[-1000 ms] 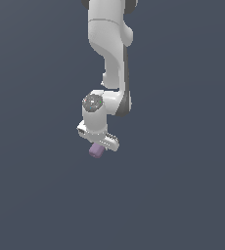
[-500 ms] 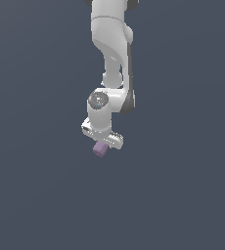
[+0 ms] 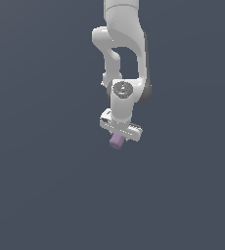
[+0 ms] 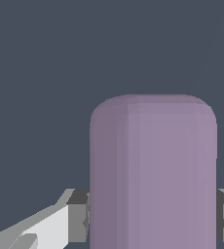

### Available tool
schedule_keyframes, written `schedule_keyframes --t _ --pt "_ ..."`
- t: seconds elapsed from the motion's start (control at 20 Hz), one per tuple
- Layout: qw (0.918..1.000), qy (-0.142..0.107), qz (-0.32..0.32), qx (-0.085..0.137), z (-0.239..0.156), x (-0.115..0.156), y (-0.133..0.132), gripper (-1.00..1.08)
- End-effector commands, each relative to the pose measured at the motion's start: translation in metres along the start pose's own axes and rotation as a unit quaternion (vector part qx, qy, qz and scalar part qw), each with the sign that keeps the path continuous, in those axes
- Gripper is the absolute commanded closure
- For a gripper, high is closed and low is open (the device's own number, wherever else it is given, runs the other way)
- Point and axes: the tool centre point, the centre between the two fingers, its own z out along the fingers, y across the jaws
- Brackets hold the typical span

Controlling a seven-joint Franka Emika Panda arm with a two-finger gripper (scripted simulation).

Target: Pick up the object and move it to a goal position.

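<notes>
The claw (image 3: 118, 136) is pinched on the object (image 3: 116, 141), a short lavender cylinder of matte finish. In the wrist view the object (image 4: 153, 175) fills much of the picture, and a dark grey finger pad (image 4: 78, 216) is seen pressed against each of its two flanks, with no gap visible between pad and surface. The rounded end of the cylinder is directed away from the wrist camera, so the long axis is seen to run out from between the fingers, along the line in which the claw itself points.

In the exterior view the object is seen protruding below the white bar of the claw, tilted slightly so that its free end points downward and toward the exterior view's left. It is narrower than the bar above it.

The arm (image 3: 122, 53) is seen descending from the top of the exterior view, with a round joint cap (image 3: 122, 89) just above the claw.

Around all this only a uniform dark blue-grey ground (image 3: 36, 171) is shown. No edge or corner of a desk can be made out, so the object's place relative to one cannot be told.
</notes>
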Motion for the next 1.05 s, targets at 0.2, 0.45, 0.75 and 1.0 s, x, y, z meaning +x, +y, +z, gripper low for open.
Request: schedule_keyframes --t 0.2,0.45,0.75,1.0 --pt "1.0 0.0 0.0 0.0 -0.018 -0.054 -0.052 1.08" --pt "1.0 0.0 0.0 0.0 -0.028 -0.084 -0.083 1.08" --pt "1.0 0.0 0.0 0.0 -0.036 -0.104 -0.106 1.08" --pt "1.0 0.0 0.0 0.0 -0.038 -0.109 -0.112 1.08"
